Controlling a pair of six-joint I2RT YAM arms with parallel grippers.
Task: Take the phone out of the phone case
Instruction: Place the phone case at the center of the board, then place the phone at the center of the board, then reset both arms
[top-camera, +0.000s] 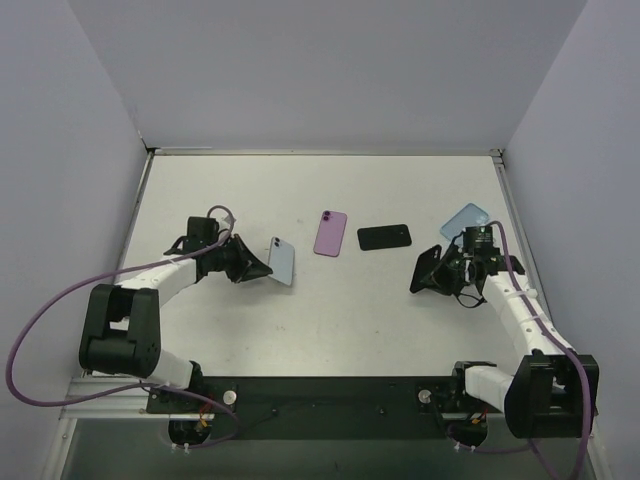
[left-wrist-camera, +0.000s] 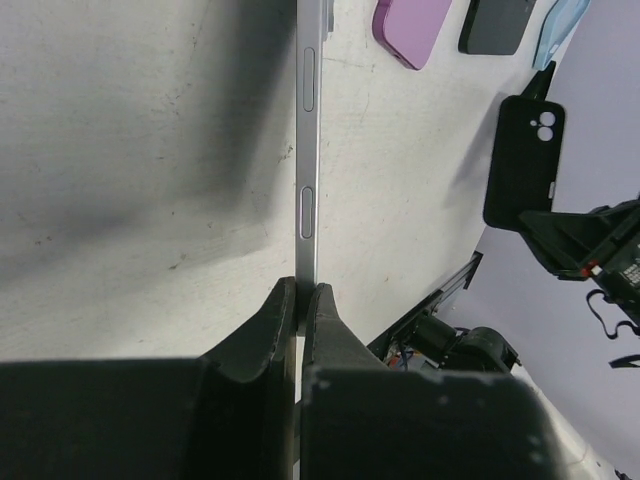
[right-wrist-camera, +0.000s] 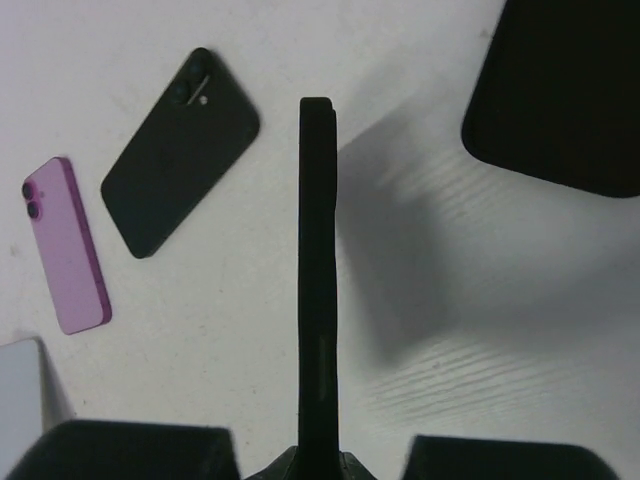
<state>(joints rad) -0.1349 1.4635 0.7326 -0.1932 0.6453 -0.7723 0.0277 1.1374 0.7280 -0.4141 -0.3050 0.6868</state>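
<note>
My left gripper (top-camera: 258, 265) is shut on the lower end of a light silver-blue phone (top-camera: 282, 261) and holds it on edge above the table. In the left wrist view the phone's thin side with its buttons (left-wrist-camera: 308, 150) runs up from between my fingers (left-wrist-camera: 300, 300). My right gripper (top-camera: 445, 272) is shut on a black phone case (top-camera: 428, 270), held apart from the phone. The case shows edge-on in the right wrist view (right-wrist-camera: 317, 280) and from the back in the left wrist view (left-wrist-camera: 525, 160).
A purple phone (top-camera: 331, 233) and a black phone (top-camera: 385, 237) lie flat at mid-table between the arms. A light blue case (top-camera: 466, 220) lies behind the right gripper. A dark flat shape with rounded corners (right-wrist-camera: 560, 90) is at the top right of the right wrist view.
</note>
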